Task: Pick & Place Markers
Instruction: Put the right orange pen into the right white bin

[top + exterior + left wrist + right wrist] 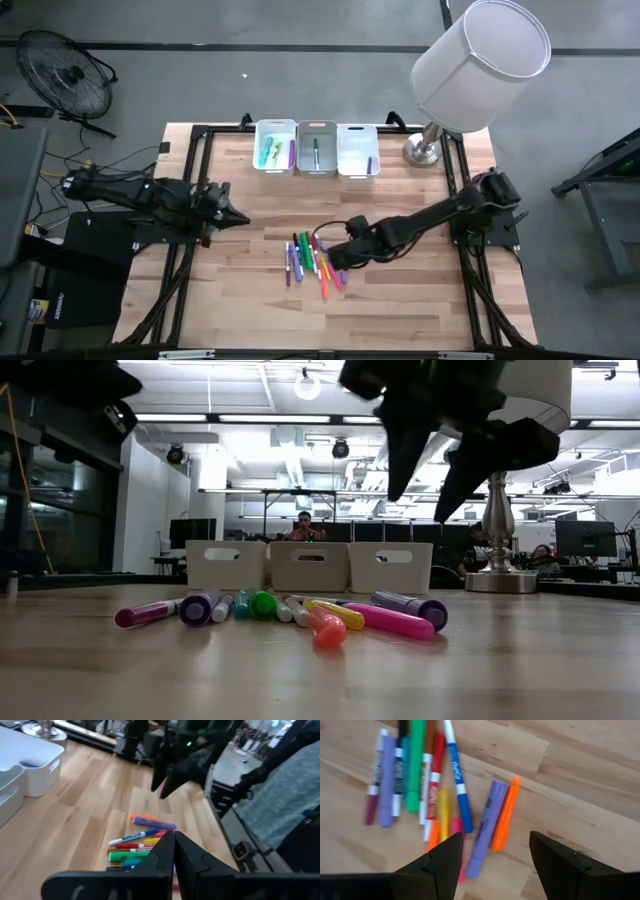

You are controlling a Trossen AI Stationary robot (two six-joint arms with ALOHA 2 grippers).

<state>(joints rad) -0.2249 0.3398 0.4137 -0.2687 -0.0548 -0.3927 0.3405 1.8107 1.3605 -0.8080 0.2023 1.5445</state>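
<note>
Here the open right gripper (492, 852) hovers above the markers (427, 780); left gripper (240, 219) closed.

An open-plan lab: monitors (583, 538) on benches, exposed ceiling ducts (300, 455), strip lights (185, 417).

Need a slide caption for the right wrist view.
Open right claw hovers above the markers scattered on the wooden table.

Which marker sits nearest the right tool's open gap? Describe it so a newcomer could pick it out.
Start at the wooden table and find the pile of markers in front of the three white bins. At the pile's edge nearest the open right tool, two lie side by side: take the orange marker, slimmer than the lavender marker beside it.
</note>
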